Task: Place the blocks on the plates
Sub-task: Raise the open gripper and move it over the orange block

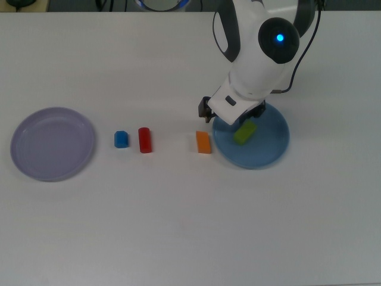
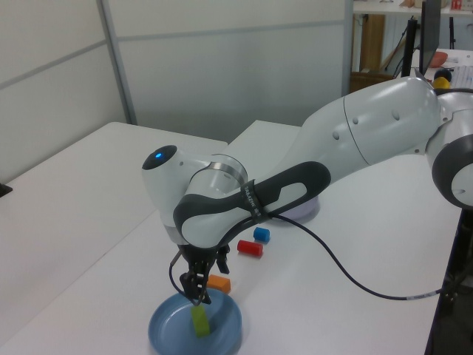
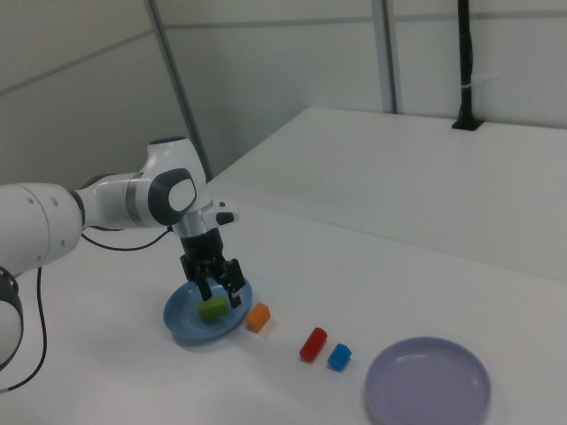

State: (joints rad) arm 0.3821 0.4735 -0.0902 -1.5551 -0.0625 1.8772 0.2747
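With the green bar (image 1: 245, 132) lying loose on the blue plate (image 1: 271, 152), the fingers (image 3: 221, 280) hang spread and empty just above it; lift straight up clear of the rim, then go for the orange wedge (image 1: 203, 142) beside the plate on the tabletop (image 1: 178, 226).

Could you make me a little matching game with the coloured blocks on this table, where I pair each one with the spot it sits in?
Things:
1. green block
2. orange block
3. red block
4. blue block

Places (top view):
A. nearest the lavender plate
B. lying on the blue plate
C. on the table just off the blue plate's left rim
D. on the table between the blue block and the orange block

Pairs: 1-B, 2-C, 3-D, 4-A
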